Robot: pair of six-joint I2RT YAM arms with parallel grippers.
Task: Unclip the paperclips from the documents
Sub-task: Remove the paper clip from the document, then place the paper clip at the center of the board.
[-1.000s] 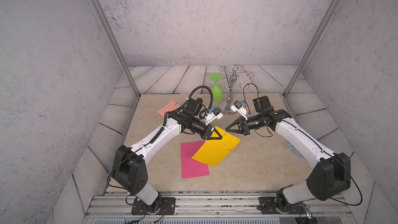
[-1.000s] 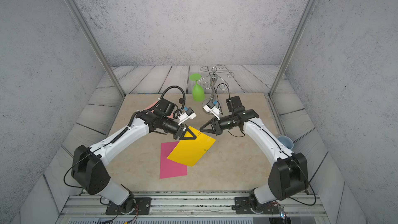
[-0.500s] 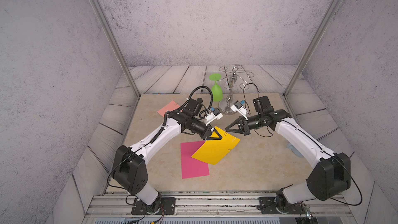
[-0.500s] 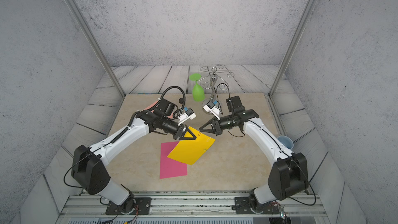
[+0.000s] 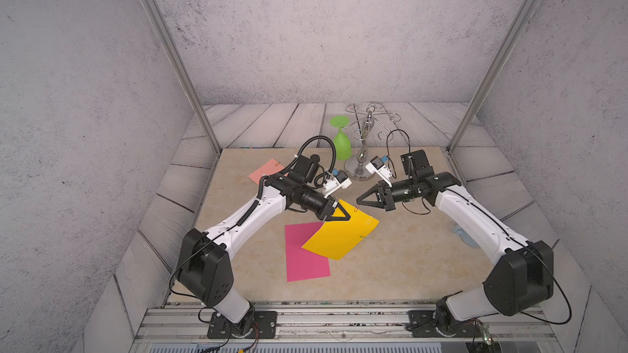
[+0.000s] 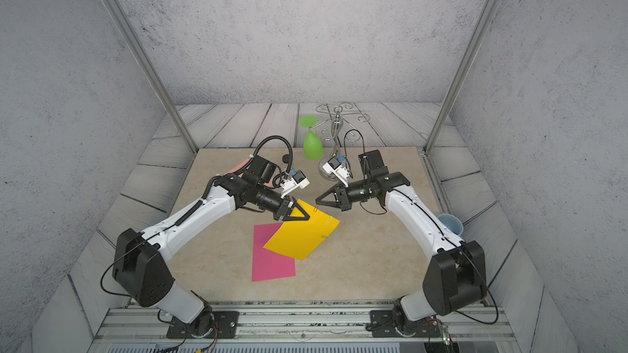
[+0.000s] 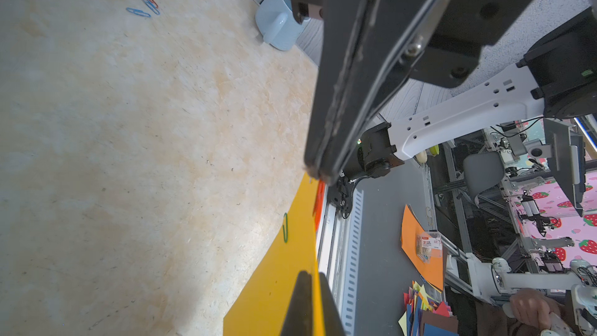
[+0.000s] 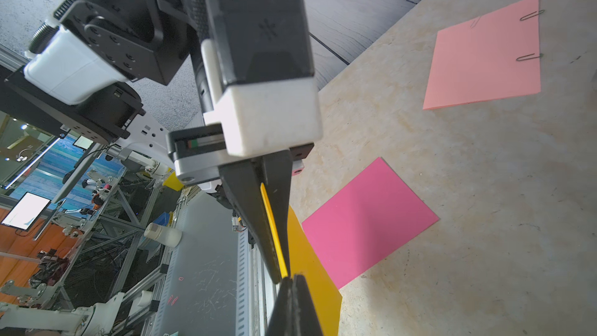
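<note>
My left gripper (image 5: 345, 218) is shut on the upper edge of the golden yellow document (image 5: 339, 236), holding that side off the table. The sheet runs edge-on between its fingers in the left wrist view (image 7: 312, 277). My right gripper (image 5: 358, 200) is shut, its tips on the outer end of a reddish paperclip (image 7: 318, 202) on that same edge. A green paperclip (image 7: 285, 227) sits on another edge of the yellow sheet. The magenta document (image 5: 304, 259) lies flat, partly under the yellow one. The salmon pink document (image 8: 484, 59) lies at the back left with two dark paperclips (image 8: 531, 14).
A chrome wire stand (image 5: 363, 151) with a green goblet (image 5: 341, 144) hanging from it stands at the back centre, close behind both wrists. A pale blue cup (image 6: 450, 224) sits at the table's right edge. Loose blue and red clips (image 7: 145, 3) lie on the table near it.
</note>
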